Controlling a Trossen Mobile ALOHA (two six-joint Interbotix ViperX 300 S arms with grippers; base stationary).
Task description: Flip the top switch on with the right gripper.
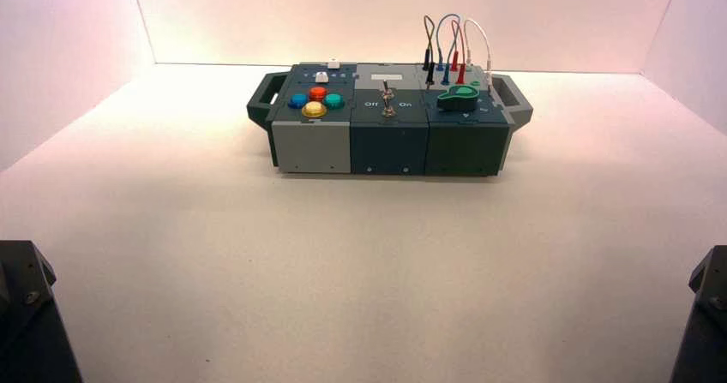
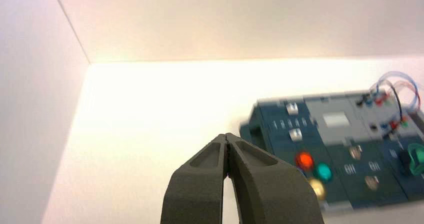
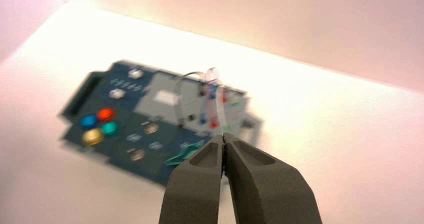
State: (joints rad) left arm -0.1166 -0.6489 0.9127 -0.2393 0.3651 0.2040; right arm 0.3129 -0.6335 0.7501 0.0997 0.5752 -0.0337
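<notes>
The box [image 1: 390, 134] stands at the back middle of the table. Its top switch [image 1: 385, 86] is a tiny dark lever on the middle panel, behind the silver toggle [image 1: 388, 104] lettered Off and On. The right wrist view shows the top switch [image 3: 150, 129] far off and blurred, so its position cannot be read. My right gripper [image 3: 223, 135] is shut on nothing and hangs well short of the box, near its right side. My left gripper [image 2: 227, 136] is also shut and empty, moving far from the box at the left.
On the box's left panel sit orange [image 1: 317, 92], blue [image 1: 297, 101], green [image 1: 333, 101] and yellow [image 1: 314, 109] round buttons. A green knob [image 1: 457, 100] and looped wires [image 1: 454, 49] occupy the right panel. Pale walls enclose the table. Dark arm bodies [image 1: 26, 314] show at both lower corners.
</notes>
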